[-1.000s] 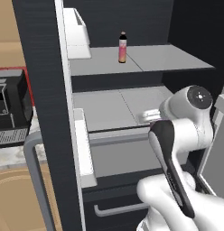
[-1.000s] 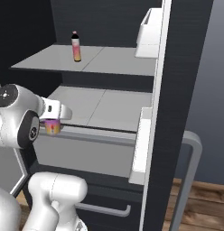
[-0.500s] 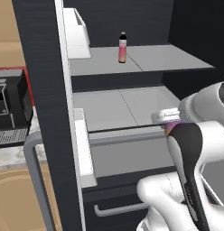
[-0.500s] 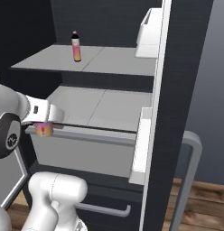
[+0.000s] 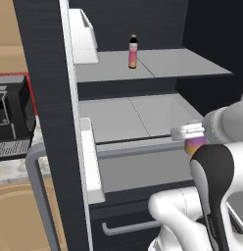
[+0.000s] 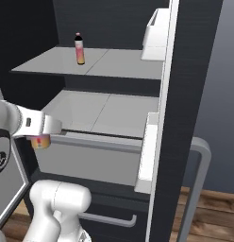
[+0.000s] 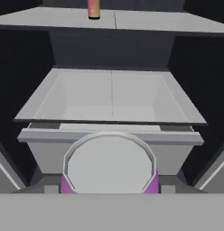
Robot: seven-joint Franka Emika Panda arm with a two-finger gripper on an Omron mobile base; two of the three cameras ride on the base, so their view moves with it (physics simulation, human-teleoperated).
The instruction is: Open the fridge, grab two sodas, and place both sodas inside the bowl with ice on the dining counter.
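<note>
The tool grips the can, a short one banded purple, pink and yellow with a grey lid, in front of the open fridge's lower drawer. The slim bottle, dark-capped with a pink-orange body, stands upright mid upper shelf

Can in the hand view: grey lid shows, body cut down to two purple slivers at its sides, base hidden under the bottom band. In the left base view the can is partly behind the white gripper and dark arm link. Bottle cut off by the hand view's top edge, cap out of frame. Bottle label too small to read. Coffee machine cut by the left edge.
</note>
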